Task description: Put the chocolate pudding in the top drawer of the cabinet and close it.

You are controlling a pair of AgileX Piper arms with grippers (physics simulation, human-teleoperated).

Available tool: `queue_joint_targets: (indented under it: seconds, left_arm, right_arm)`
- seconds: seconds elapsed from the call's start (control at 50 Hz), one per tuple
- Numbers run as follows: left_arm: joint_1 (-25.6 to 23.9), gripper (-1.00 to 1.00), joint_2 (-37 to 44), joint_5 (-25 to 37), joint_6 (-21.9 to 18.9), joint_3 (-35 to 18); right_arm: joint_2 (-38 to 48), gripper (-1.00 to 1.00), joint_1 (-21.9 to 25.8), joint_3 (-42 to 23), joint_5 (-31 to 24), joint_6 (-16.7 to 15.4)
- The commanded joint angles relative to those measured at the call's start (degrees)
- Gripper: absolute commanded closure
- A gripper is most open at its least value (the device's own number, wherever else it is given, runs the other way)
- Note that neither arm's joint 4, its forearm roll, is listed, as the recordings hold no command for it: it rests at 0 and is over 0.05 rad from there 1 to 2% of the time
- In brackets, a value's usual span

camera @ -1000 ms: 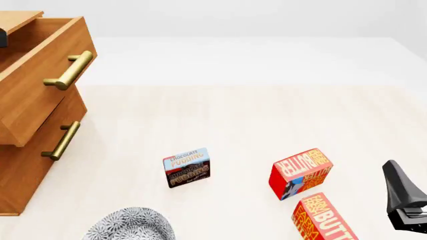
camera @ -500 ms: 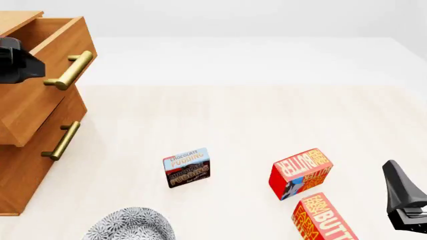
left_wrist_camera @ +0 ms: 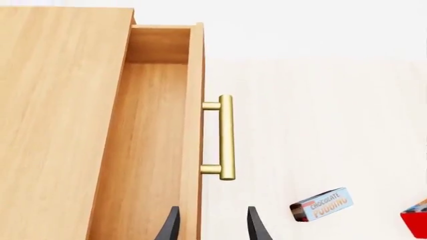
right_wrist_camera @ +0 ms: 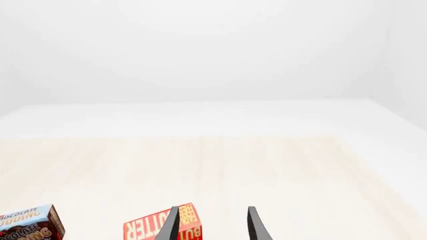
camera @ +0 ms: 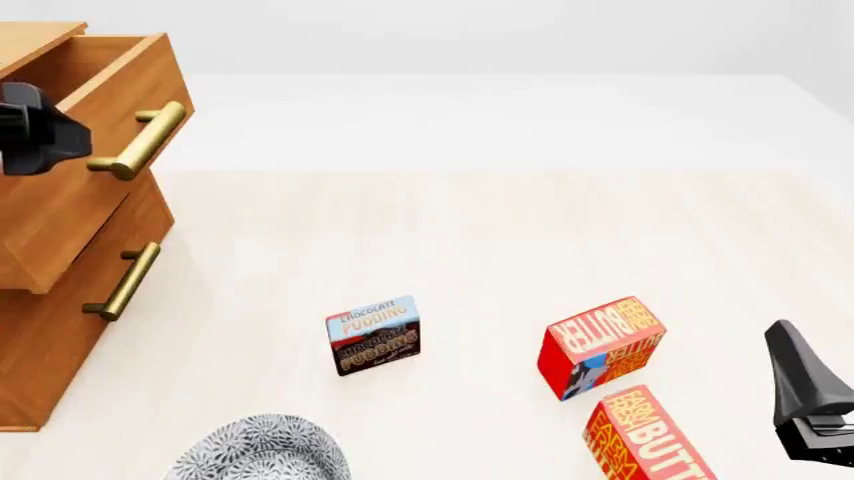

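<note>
The chocolate pudding point(camera: 374, 335) is a small blue and brown box on the table in front of the cabinet point(camera: 54, 330); it also shows in both wrist views point(left_wrist_camera: 321, 204) point(right_wrist_camera: 27, 226). The top drawer point(camera: 94, 150) stands pulled open, its brass handle point(camera: 139, 141) facing the table. My left gripper point(camera: 38, 132) hovers at the drawer's front. In the left wrist view the left gripper point(left_wrist_camera: 213, 227) is open, its fingers on either side of the drawer's front board point(left_wrist_camera: 194, 125). My right gripper point(camera: 790, 350) is open at the near right, holding nothing.
Two red-orange butter boxes point(camera: 601, 345) point(camera: 647, 435) lie right of the pudding, near the right gripper. A patterned grey plate point(camera: 260, 452) sits at the near edge. A lower drawer point(camera: 80, 300) with a like handle is shut.
The left gripper came down into the front view at the top drawer's front, then sank slightly lower. The right arm and all the boxes have stayed put.
</note>
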State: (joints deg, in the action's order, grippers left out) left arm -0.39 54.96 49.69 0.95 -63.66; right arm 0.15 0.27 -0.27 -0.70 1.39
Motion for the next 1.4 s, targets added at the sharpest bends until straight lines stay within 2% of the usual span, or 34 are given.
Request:
queue_joint_targets:
  seconds: [0.02,0.4,0.84,1.02,1.22,1.4]
  left_arm:
    - [0.38,-1.0,3.58,-3.88,-0.19,9.36]
    - [-9.33,-1.0,6.58,-9.21,5.44,15.6]
    - [-17.14,-1.0,8.15,-10.87,7.51,16.52]
    - [-20.22,-1.0,9.52,-10.83,8.75,15.03]
    - [-24.21,-1.0,12.48,-13.58,9.52,15.96]
    - [-27.0,-1.0,12.57,-12.29,10.99,13.63]
  right_arm:
    - [0.12,-1.0,-0.02,0.05,0.23,-0.18]
    - [0.12,-1.0,-0.03,0.05,0.23,-0.17]
    - [0.12,-1.0,-0.03,0.05,0.23,-0.18]
    - [0.12,-1.0,-0.03,0.05,0.23,-0.17]
    - [0.13,-1.0,-0.02,0.05,0.22,-0.17]
    - [0.12,-1.0,-0.03,0.04,0.23,-0.18]
